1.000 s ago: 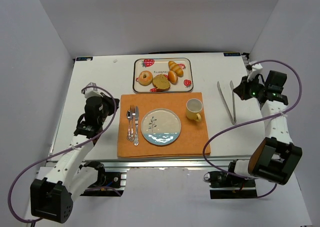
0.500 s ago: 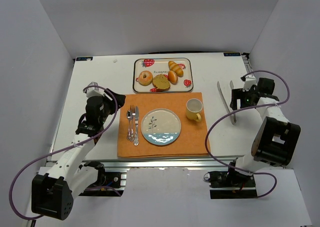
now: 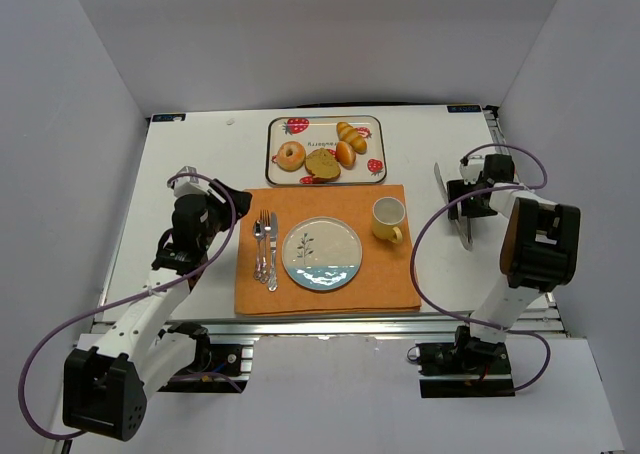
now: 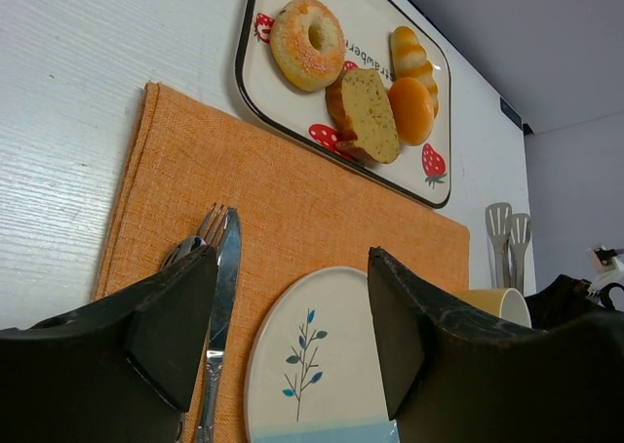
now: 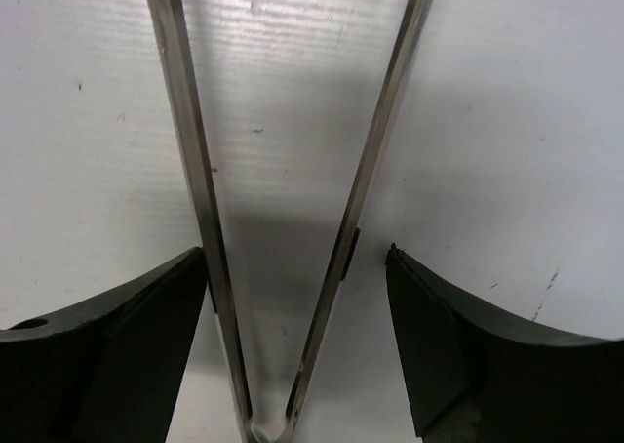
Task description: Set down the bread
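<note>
The bread lies on a strawberry-print tray [image 3: 377, 144] at the back: a ring-shaped piece [image 3: 290, 155], a brown slice [image 3: 322, 163] and two rolls [image 3: 348, 144]. The left wrist view shows the ring [image 4: 307, 43], the slice [image 4: 366, 111] and the rolls [image 4: 411, 109]. A leaf-patterned plate [image 3: 321, 254] sits on an orange placemat [image 3: 390, 284]. My left gripper [image 3: 222, 202] is open and empty beside the mat, facing the plate [image 4: 322, 365]. My right gripper [image 3: 462, 198] is open, its fingers either side of the metal tongs [image 5: 200, 199] near their hinge.
A yellow cup [image 3: 388, 217] stands on the mat right of the plate. A fork, knife and spoon [image 3: 265, 249] lie left of the plate. The tongs [image 3: 441, 181] lie on the white table right of the mat. Grey walls enclose the table.
The right arm has come down over the tongs. Both grippers have gone from shut to open. The left arm has barely moved.
</note>
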`<action>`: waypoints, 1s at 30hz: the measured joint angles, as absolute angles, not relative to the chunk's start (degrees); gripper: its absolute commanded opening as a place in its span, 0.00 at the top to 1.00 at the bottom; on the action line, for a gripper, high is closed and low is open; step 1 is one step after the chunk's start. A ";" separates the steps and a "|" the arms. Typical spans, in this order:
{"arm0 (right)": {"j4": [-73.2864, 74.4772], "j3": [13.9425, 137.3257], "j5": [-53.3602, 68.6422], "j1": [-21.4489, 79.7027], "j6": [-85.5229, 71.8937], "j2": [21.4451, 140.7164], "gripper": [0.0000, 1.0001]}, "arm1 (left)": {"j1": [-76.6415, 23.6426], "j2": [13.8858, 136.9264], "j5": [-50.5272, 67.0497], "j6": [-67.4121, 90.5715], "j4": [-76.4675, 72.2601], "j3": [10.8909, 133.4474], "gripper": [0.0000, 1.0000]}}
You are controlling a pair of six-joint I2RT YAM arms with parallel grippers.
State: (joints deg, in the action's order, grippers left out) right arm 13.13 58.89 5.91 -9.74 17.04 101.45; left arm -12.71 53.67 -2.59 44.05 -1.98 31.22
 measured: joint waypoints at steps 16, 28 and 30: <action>13.21 61.76 10.13 -9.74 19.20 103.83 0.96 | -12.71 53.56 -2.63 44.03 -1.91 31.11 0.28; 30.63 85.10 25.15 0.14 23.51 97.93 0.70 | -12.71 53.60 -2.59 44.25 -2.22 31.11 0.28; 31.53 88.23 27.35 3.09 22.35 97.86 0.68 | -12.71 53.58 -2.59 44.29 -2.22 31.11 0.28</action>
